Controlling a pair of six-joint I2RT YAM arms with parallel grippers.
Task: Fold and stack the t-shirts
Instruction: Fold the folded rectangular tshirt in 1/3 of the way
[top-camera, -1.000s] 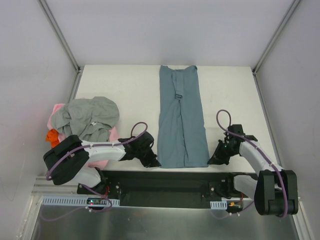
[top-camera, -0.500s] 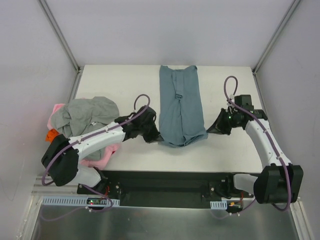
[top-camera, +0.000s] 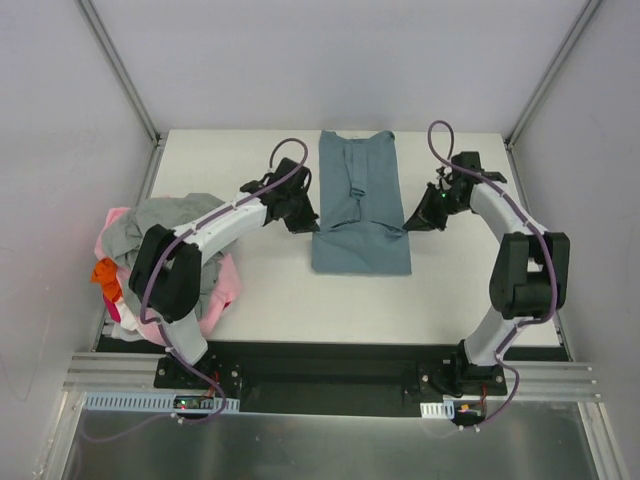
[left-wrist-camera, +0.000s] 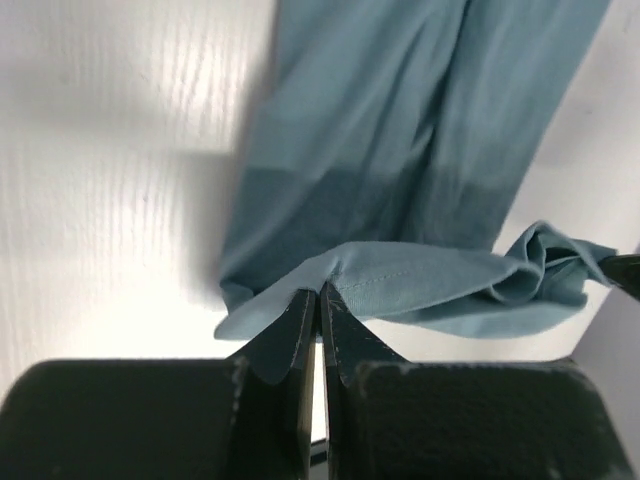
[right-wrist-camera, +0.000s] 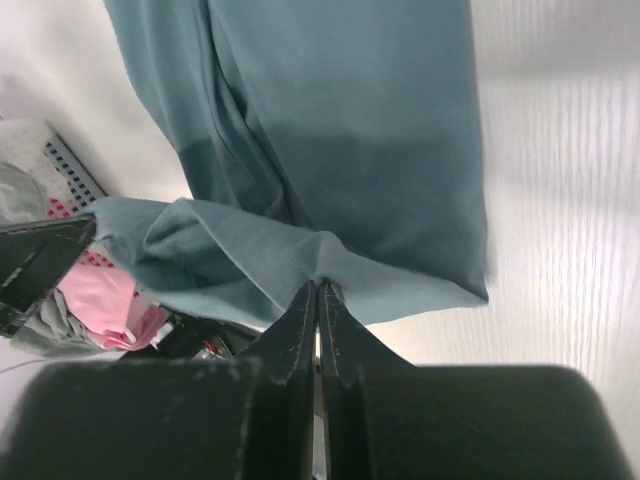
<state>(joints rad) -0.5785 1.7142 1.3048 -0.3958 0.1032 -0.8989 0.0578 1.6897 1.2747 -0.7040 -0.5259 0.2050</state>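
A blue-grey t-shirt (top-camera: 357, 205) lies lengthwise at the table's middle back, its near end lifted and doubled over towards the back. My left gripper (top-camera: 306, 224) is shut on the hem's left corner (left-wrist-camera: 330, 280). My right gripper (top-camera: 408, 222) is shut on the hem's right corner (right-wrist-camera: 320, 275). Both hold the hem a little above the shirt's lower layer (left-wrist-camera: 400, 120). In the right wrist view the shirt (right-wrist-camera: 340, 120) spreads flat beneath the raised hem.
A heap of unfolded shirts lies at the table's left edge: a grey one (top-camera: 170, 228) on top, pink (top-camera: 215, 300) and orange (top-camera: 106, 275) beneath. The heap shows in the right wrist view (right-wrist-camera: 90, 300). Walls enclose the table (top-camera: 250, 290) on the left, back and right.
Both grippers have carried the shirt's near hem from the table's front edge towards the back, folding the shirt over itself. It now looks about two-thirds as long.
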